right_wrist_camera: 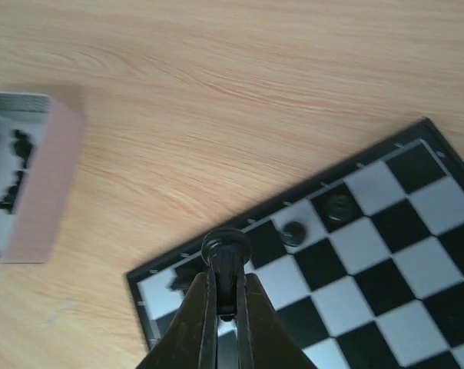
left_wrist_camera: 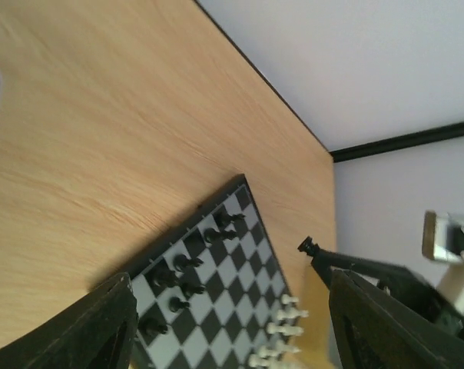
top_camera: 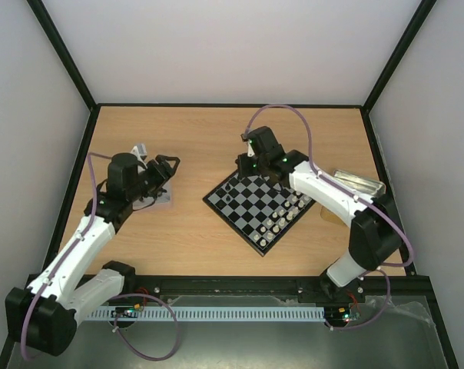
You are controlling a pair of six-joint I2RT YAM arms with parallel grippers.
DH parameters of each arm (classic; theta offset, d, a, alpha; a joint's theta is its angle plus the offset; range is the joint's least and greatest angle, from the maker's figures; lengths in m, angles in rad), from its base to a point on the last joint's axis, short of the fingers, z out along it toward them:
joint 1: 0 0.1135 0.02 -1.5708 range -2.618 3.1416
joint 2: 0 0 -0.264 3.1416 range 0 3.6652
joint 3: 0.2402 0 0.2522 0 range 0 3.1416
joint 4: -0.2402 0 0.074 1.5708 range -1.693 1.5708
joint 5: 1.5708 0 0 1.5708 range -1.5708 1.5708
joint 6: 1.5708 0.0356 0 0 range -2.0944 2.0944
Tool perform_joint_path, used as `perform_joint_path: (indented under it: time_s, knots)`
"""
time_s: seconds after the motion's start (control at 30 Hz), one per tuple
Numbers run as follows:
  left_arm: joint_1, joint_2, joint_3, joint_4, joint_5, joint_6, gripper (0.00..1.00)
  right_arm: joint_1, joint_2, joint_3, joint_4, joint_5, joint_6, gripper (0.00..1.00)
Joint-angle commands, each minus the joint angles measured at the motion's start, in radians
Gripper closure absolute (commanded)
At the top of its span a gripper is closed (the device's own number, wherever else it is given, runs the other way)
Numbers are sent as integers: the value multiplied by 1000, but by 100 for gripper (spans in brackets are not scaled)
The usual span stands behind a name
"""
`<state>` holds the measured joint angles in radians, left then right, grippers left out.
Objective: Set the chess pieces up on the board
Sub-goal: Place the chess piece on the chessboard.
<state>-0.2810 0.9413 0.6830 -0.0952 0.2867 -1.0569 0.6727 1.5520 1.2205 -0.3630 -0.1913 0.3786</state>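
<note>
The board (top_camera: 256, 201) lies mid-table, turned like a diamond. Several black chess pieces (left_wrist_camera: 187, 263) stand along its left side and white chess pieces (top_camera: 284, 217) along its near-right edge. My right gripper (right_wrist_camera: 226, 275) is shut on a black chess piece (right_wrist_camera: 226, 247), held above the board's (right_wrist_camera: 355, 261) far-left corner squares. Two black pieces (right_wrist_camera: 293, 231) stand close by. My left gripper (top_camera: 167, 171) hovers left of the board, open and holding nothing. In its wrist view its dark fingers (left_wrist_camera: 94, 327) frame the board (left_wrist_camera: 217, 300).
A metal tray (top_camera: 162, 195) lies under the left gripper. In the right wrist view this tray (right_wrist_camera: 44, 181) holds several black pieces. Another shiny tray (top_camera: 360, 183) sits at the right, behind the right arm. Black frame rails border the wooden table.
</note>
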Motion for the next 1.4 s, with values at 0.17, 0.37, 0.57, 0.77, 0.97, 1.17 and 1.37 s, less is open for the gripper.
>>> perform_joint_path:
  time_s: [0.17,0.37,0.57,0.77,0.97,1.17,1.37]
  knots:
    - [3,-43,89,-301,-22,556,30,-89,226,162,-293,82,-81,98]
    - [2,-57,35,-285,10,615,30,-143,362,309,-371,101,-84,98]
    - [5,-50,29,-283,26,627,29,-166,455,421,-433,123,-89,98]
    - [4,-46,26,-286,31,627,29,-185,514,461,-457,103,-98,98]
    - [7,-43,27,-299,19,627,29,-185,569,504,-492,78,-122,98]
    - [12,-36,25,-304,24,627,28,-185,594,511,-490,64,-121,95]
    - [18,-25,24,-305,34,629,28,-185,614,526,-492,70,-121,92]
